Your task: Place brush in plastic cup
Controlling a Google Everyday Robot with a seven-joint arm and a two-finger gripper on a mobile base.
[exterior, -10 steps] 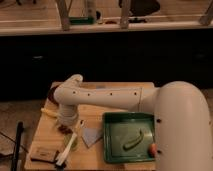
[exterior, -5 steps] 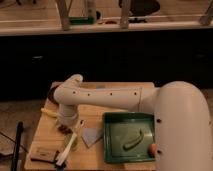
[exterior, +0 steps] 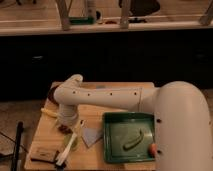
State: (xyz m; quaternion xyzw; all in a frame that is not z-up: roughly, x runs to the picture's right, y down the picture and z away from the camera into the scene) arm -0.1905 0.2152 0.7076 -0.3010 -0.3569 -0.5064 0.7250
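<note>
From the single camera view, the white arm [exterior: 107, 97] reaches from the bulky white body at lower right across the wooden counter [exterior: 95, 115] toward its left side, bending down at a rounded elbow. The pincer [exterior: 65, 129] sits low at the end of that downturned wrist, just above the counter's left part; whether it is apart or together cannot be told. Directly below it, the brush [exterior: 67, 149] lies at a slant, its pale handle running from near the pincer down and left toward the counter's front edge, with the dark head at the lower end. The handle crosses the cup [exterior: 71, 144], a faint green form beside it; it is hard to tell if the brush rests in the cup or only against it. A pale grey sheet [exterior: 91, 135] lies flat just right of the cup. Further right a green tray [exterior: 112, 150] holds a curved green piece [exterior: 132, 141], and a small orange thing [exterior: 151, 148] shows at its right edge beside the body. A yellow strip [exterior: 48, 112] lies near the counter's left edge, and a flat dark block [exterior: 42, 154] lies at the front left corner.
</note>
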